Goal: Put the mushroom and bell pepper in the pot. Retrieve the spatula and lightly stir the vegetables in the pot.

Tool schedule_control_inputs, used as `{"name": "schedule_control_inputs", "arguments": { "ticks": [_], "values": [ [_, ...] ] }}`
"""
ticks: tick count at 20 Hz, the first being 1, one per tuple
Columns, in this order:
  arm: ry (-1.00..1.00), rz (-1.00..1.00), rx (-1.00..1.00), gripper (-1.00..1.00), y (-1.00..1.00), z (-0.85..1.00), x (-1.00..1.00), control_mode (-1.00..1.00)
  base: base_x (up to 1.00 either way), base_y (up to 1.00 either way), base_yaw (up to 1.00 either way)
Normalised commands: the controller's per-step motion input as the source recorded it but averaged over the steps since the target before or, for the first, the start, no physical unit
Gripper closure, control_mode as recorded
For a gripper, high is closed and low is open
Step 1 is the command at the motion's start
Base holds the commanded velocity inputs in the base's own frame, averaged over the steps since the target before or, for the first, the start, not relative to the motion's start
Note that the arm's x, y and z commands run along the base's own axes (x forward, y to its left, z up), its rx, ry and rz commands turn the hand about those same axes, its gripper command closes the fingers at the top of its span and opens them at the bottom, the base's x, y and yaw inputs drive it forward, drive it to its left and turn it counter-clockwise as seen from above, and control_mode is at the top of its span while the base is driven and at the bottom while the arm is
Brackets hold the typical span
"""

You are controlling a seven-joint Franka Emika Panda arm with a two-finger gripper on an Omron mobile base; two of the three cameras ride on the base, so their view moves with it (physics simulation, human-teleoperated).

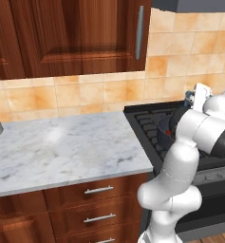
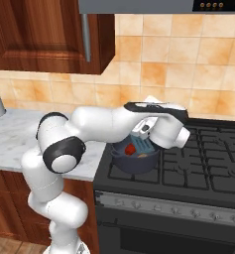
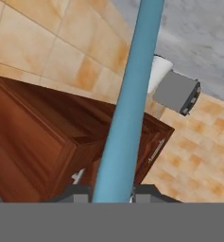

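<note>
We find the gripper closed on the handle of the teal spatula, whose long axis runs from the hand down into the pot on the stove, its blade resting inside beside the red bell pepper.

Spatula and bell pepper crowd the pot.

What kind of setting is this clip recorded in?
A rendered home kitchen, by the look of it: a black gas stove with a dark pot on its grates, a marble counter over wooden drawers, and a tiled backsplash under wooden wall cabinets.
</note>
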Motion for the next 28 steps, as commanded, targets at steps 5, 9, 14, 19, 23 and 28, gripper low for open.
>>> {"name": "schedule_control_inputs", "arguments": {
  "ticks": [5,9,14,19,23,28],
  "values": [
    [-0.07,0.0,-0.05,1.0,-0.14,-0.1,0.25,-1.0,0.0,0.0,0.0],
    [-0.04,0.0,0.0,1.0,0.21,-0.03,0.28,-1.0,0.0,0.0,0.0],
    [0.0,0.0,0.0,1.0,0.53,-0.07,-0.14,-1.0,0.0,0.0,0.0],
    [0.0,0.0,0.03,1.0,0.47,-0.08,-0.59,-1.0,0.0,0.0,0.0],
    [0.03,0.0,0.03,1.0,0.08,0.01,-0.73,-1.0,0.0,0.0,0.0],
    [0.11,-0.01,0.0,1.0,-0.18,0.0,-0.42,-1.0,0.0,0.0,0.0]
  ]
}}
